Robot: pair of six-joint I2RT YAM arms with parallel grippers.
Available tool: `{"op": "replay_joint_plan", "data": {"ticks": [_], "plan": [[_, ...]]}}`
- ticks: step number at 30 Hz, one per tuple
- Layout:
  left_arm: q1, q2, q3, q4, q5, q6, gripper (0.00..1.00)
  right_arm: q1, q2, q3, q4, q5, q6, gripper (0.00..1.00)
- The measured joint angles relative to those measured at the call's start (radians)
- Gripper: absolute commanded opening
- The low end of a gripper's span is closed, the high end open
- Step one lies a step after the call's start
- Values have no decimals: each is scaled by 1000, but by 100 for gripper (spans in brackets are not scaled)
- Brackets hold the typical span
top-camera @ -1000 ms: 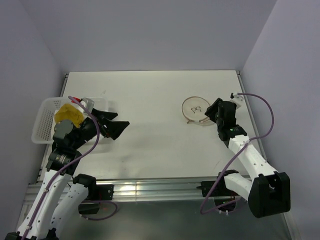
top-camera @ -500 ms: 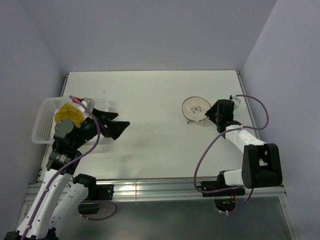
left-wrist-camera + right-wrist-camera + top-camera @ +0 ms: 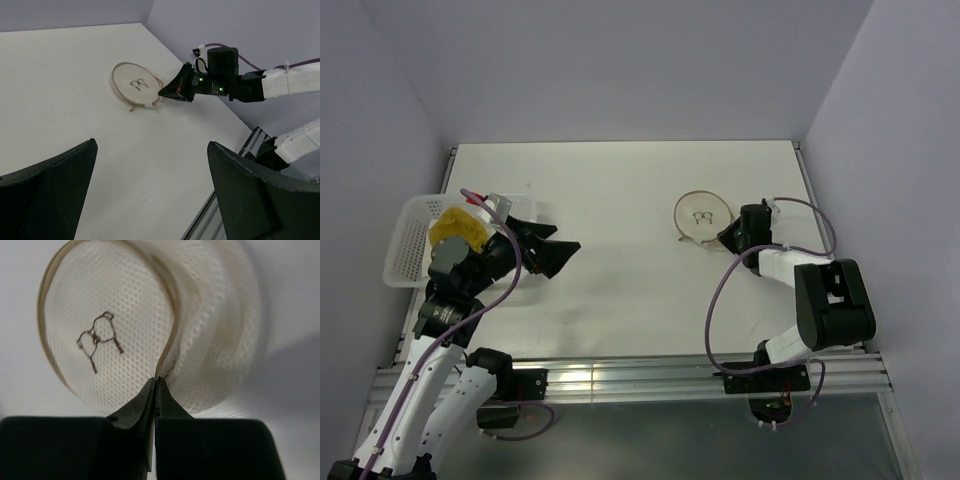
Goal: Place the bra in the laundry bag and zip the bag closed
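Bag (image 3: pixel 100 340) rim sits pinched in right gripper (image 3: pixel 156 382), jaws shut. Left gripper (image 3: pixel 151 145) gapes wide, empty; bra (image 3: pixel 455 228) lies in basket (image 3: pixel 405 250).

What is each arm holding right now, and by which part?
The right gripper holds the laundry bag, fingers pinching its brownish zipper rim. The left gripper is open, holding nothing.

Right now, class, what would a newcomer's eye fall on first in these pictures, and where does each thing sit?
The round white mesh laundry bag lies right of the middle of the table, its brownish rim pinched by the shut right pincer. Next comes the mustard-yellow bra in the white basket at the table's left edge, with the left pincer wide open nearby.
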Motion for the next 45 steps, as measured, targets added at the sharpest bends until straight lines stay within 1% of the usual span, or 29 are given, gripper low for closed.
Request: {"op": "replay_joint_plan", "data": {"ticks": [2,4,5,7,9,13,14,15,16,17,18,20,22,23,24,26,27,28,29,30,32,33,35,37,43,44,45], "plan": [[0,9,5,-1,0,0,99,65,-14,-25,21,-15,21,0],[0,19,8,-3,-3,0,99,156,-32,-38,20,-39,29,0],[0,24,10,-6,-5,0,99,207,-40,-38,17,-48,26,0],[0,34,10,-15,-8,0,99,271,-59,-35,8,-90,-2,0],[0,41,11,-26,-9,0,99,301,-86,-20,-34,-142,-68,0],[0,50,11,-31,-14,0,99,310,-131,47,-156,-239,-248,0],[0,50,11,-32,-16,0,99,310,-139,62,-185,-249,-280,4],[0,50,11,-34,-21,0,99,311,-149,73,-211,-248,-305,44],[0,50,11,-36,-26,0,99,312,-161,77,-232,-240,-321,67],[0,51,11,-40,-33,0,99,312,-175,77,-256,-221,-340,82],[1,52,11,-42,-35,0,99,315,-192,77,-282,-189,-354,86],[1,55,11,-47,-47,0,99,322,-228,77,-328,-133,-385,85],[5,59,13,-55,-64,0,99,355,-259,90,-358,-80,-411,79],[10,61,19,-64,-81,0,99,391,-267,103,-365,-58,-429,77],[16,60,24,-72,-101,0,99,440,-269,122,-362,-45,-450,70],[31,55,36,-94,-158,0,99,538,-241,171,-356,-24,-487,49],[37,50,41,-105,-193,0,99,594,-207,206,-349,-17,-513,40],[42,42,45,-117,-233,0,99,650,-163,248,-348,-9,-529,38],[46,34,49,-128,-265,0,99,701,-109,291,-347,0,-544,36],[48,27,54,-140,-300,0,99,741,-56,332,-347,16,-558,36],[51,15,61,-160,-358,0,99,814,50,397,-344,35,-585,41],[51,12,63,-166,-382,-1,99,839,88,414,-347,45,-594,46],[51,8,68,-176,-413,0,99,881,151,432,-360,65,-608,48],[51,8,71,-182,-435,0,99,907,193,436,-380,90,-612,47],[51,6,71,-198,-453,0,99,933,212,438,-409,156,-610,38],[51,6,71,-201,-453,0,99,937,214,440,-410,167,-608,29],[51,6,71,-202,-453,0,99,943,222,445,-413,183,-610,21]]}}
